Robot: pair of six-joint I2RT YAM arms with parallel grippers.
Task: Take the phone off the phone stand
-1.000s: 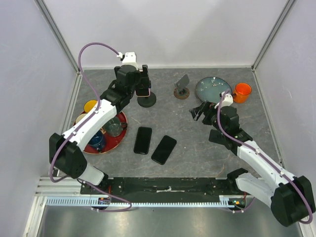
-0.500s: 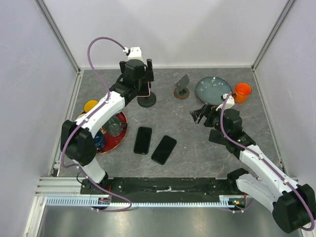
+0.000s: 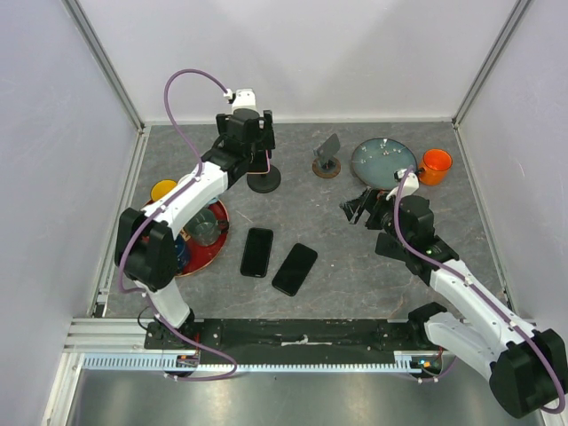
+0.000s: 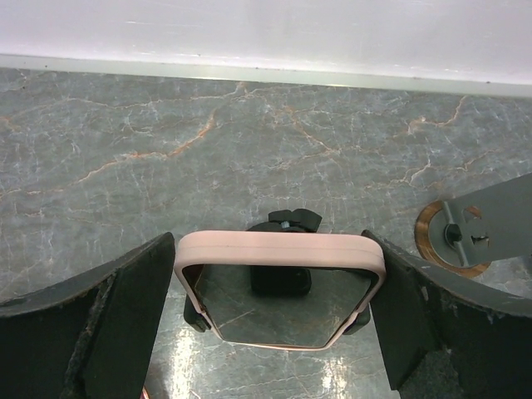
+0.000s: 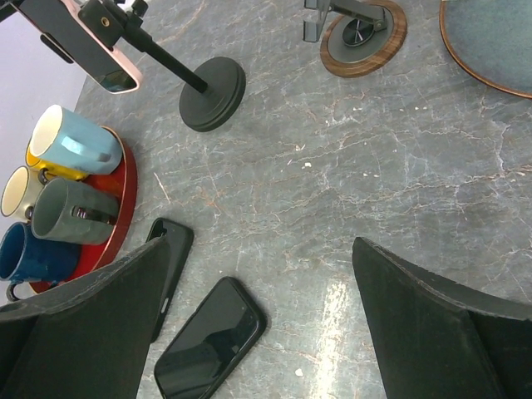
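Phone (image 4: 278,312) in a pink case, set crosswise between the fingers (image 4: 125,316) of the left gripper (image 4: 276,243), held in the clamp of the phone stand (image 4: 283,223) just beyond and below the fingertips. Fingers still wide open across the phone's width, touching or just beside its two side edges; cannot tell whether actually squeezing. Probably light and rigid, with a glossy glass face likely slick and easy to crack, and a rubbery-looking rim offering better friction. Best taken by those case edges, never the screen, then drawn out of the clamp gently enough not to tip the stand. Farther right, well apart from all this, right gripper (image 5: 262,241) spread wide and holding nothing, hanging over bare table (image 5: 374,166), with the stand up and to its left.
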